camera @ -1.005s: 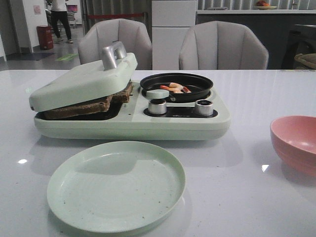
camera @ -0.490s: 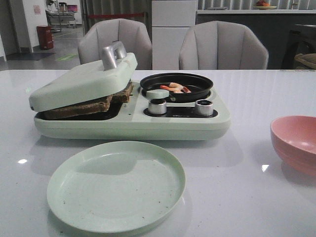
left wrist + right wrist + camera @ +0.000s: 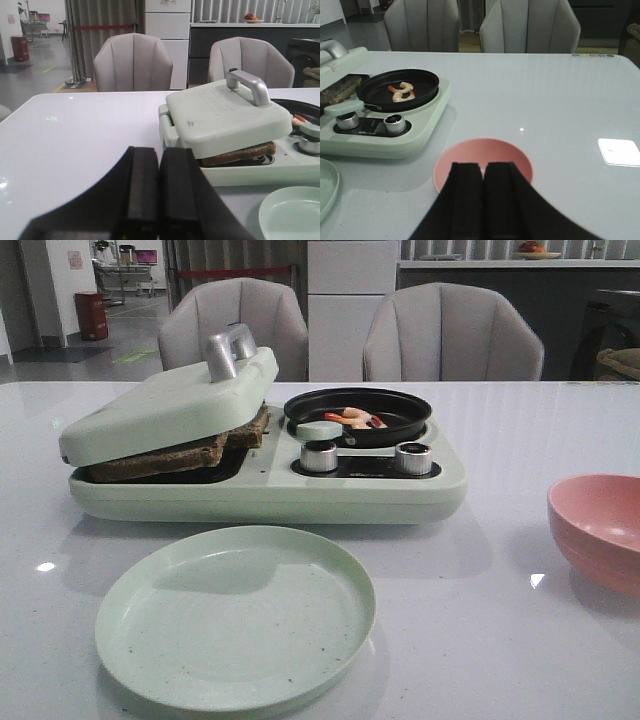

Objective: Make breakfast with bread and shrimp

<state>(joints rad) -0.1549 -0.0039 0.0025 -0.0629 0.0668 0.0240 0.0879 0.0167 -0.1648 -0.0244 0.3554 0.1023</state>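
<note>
The bread [image 3: 180, 453] lies in the left bay of a pale green breakfast maker [image 3: 300, 495], its brown crust showing under the tilted lid [image 3: 165, 405]; the left wrist view shows it too [image 3: 240, 154]. The shrimp [image 3: 352, 419] lie in the small black pan [image 3: 400, 420] on the maker's right side, also in the right wrist view [image 3: 402, 92]. My left gripper [image 3: 160, 150] is shut and empty, to the left of the maker. My right gripper [image 3: 483, 165] is shut and empty, above the pink bowl [image 3: 470, 155]. Neither gripper shows in the front view.
A pale green plate [image 3: 235, 615] lies in front of the maker. The pink bowl [image 3: 600, 530] stands at the right. Two silver knobs [image 3: 320, 455] sit on the maker's front. Two grey chairs [image 3: 450, 335] stand behind the table.
A person in the far background has walked out of view. Nothing on the table has moved.
</note>
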